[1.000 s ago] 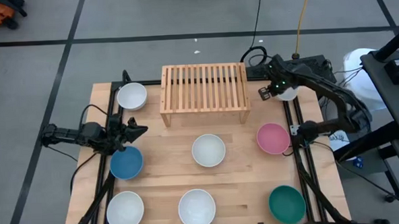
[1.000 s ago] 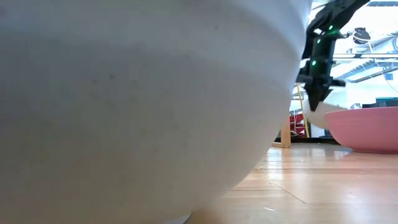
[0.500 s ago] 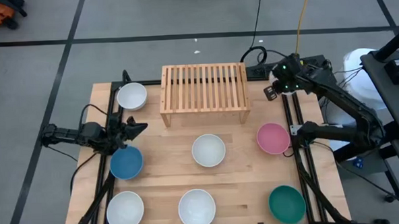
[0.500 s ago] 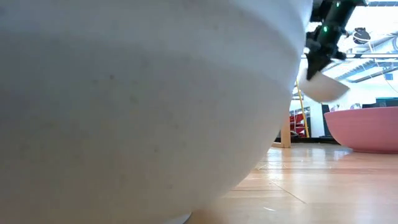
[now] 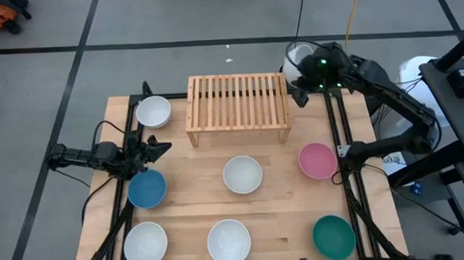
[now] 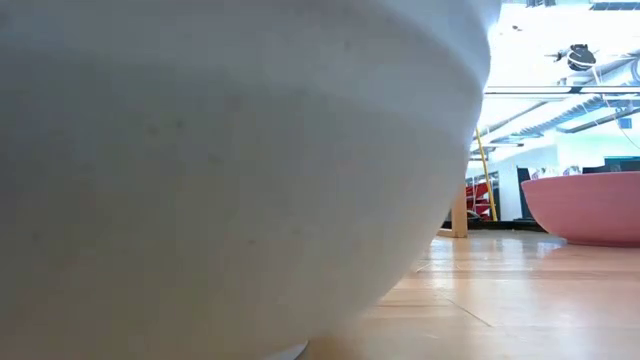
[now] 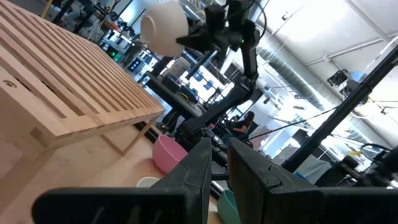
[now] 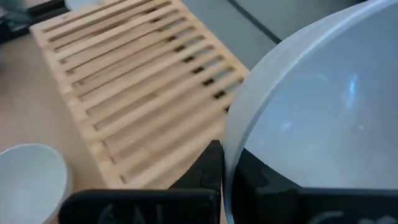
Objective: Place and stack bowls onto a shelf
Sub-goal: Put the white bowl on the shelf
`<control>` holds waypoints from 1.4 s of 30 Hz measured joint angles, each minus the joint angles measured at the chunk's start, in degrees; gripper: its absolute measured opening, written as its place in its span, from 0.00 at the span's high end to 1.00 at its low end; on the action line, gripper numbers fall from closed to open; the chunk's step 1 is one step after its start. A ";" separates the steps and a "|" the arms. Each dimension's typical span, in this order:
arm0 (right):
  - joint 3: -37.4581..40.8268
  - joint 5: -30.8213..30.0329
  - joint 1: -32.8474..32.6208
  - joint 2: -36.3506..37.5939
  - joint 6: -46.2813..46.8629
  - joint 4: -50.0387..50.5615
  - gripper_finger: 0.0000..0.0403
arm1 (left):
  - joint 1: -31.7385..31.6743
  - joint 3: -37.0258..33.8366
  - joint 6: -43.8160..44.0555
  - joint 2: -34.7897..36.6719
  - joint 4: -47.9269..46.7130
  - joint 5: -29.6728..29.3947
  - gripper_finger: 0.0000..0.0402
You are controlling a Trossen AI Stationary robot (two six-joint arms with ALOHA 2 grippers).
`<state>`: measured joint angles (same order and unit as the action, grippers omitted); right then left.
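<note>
Above the far right corner of the shelf (image 5: 237, 103), my right claw (image 5: 298, 74) hangs in the air, pinched tight on the rim of a white bowl (image 5: 293, 61) that it carries clear of the surface (image 5: 279, 214). That arm reaches in from the right side, elbow bent, its wrist turned toward the shelf's end. My left claw (image 5: 159, 149) waits well above the left edge of the surface, between a white bowl and the blue one, its fingers a little apart with nothing between them. I count eight bowls: five white, one blue (image 5: 147, 188), one pink (image 5: 317, 160) and one dark green (image 5: 333, 236). Of the white ones, one is in my grip, one sits at the far left corner (image 5: 153, 111), one in the middle (image 5: 242, 174), and two along the near edge (image 5: 145, 243) (image 5: 228, 241). There is one shelf, a low light-wood rack with a slatted top, standing at the far middle of the surface with nothing on it. The held bowl is smooth, plain and round, tilted in my grip, its pale inside filling the right part of my right wrist view (image 8: 323, 118).
</note>
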<state>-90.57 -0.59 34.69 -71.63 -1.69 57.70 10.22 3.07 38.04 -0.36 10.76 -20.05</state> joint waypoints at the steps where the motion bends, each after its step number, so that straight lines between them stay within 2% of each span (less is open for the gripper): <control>1: -1.76 0.72 -0.87 -1.58 -0.83 1.03 1.00 | -0.01 0.00 0.00 0.00 0.00 0.00 0.86; 9: -14.87 0.83 -6.91 -13.33 -3.99 11.20 1.00 | -0.02 0.00 -0.03 0.00 0.00 0.00 0.86; 19: -29.02 0.59 -9.97 -25.13 -7.03 23.42 1.00 | -0.01 0.00 -0.35 0.00 -0.02 0.01 0.86; 31: -30.84 0.51 -12.38 -33.55 -9.55 29.13 1.00 | -0.02 0.00 -0.33 -0.01 -0.04 0.02 0.86; 42: -30.84 0.47 -12.32 -34.49 -10.02 30.04 1.00 | -0.02 0.00 -0.26 -0.02 -0.09 0.02 0.86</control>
<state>-121.40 -0.12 22.37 -106.13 -11.71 87.74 10.20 3.07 37.78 -0.38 10.68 -20.03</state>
